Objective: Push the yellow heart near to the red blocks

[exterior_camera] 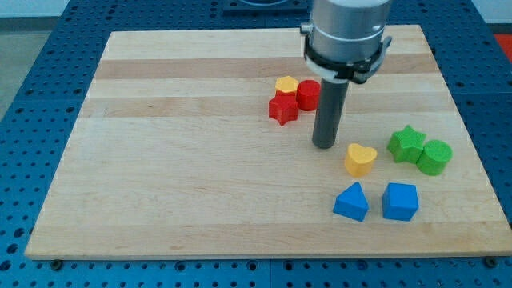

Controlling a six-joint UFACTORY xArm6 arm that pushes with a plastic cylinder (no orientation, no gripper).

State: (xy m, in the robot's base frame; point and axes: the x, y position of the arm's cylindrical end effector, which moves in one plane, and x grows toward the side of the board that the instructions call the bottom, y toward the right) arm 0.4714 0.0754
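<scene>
Pushing the yellow heart (361, 159) toward the red blocks requires travel up and to the view's left, and my tip (324, 145) currently stands on that same side of it. The heart lies just to the view's right of my tip and slightly lower, near but apart, with a strip of bare board between them. From this position a direct push would drive the heart away from its goal; in my judgement the tip must first pass round to the heart's lower right.

The heart is a small, solid yellow piece, lobes toward the view's top, lying flat on the wooden board (176, 160) in its right-hand half.

The arm carries no gripper: the rod simply rests its end at board level, holding nothing and touching no block.

The red star (282, 108) and the red cylinder (308, 94) sit together above and left of the tip, with a second yellow block (286, 84) touching them. A green star (406, 144) and a green cylinder (435, 157) lie right of the heart. A blue triangular block (351, 202) and a blue cube (400, 201) lie below it.
</scene>
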